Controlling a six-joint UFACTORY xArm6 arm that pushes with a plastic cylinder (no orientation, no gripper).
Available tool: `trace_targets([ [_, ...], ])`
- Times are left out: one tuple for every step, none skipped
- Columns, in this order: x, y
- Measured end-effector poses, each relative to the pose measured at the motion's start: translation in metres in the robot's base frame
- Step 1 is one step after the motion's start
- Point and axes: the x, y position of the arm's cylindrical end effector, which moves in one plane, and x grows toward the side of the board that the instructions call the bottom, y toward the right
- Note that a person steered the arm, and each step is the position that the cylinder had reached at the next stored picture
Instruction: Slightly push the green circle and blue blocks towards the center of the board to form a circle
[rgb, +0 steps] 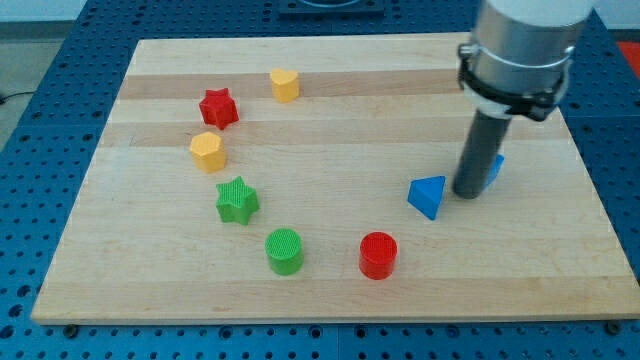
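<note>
my tip (467, 193) wedged btwn blue triangle (428, 195) & blue block (494, 170), red circle (378, 255) near below, board (330, 120) centre open

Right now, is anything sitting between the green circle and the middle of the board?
Nothing visible does. The green circle sits near the view's bottom, and the bare board lies open above it. The green star is off to its upper left, the red circle to its right. My tip is far right, between the two blue blocks.
</note>
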Motion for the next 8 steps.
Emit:
trace_targets([
  [-0.001,0.053],
  [-0.035,0.068],
  [-0.055,0.104],
  [-0.044,0.14],
  [-0.027,0.066],
  [-0.011,0.046],
  [-0.031,-0.006],
  [-0.063,-0.033],
])
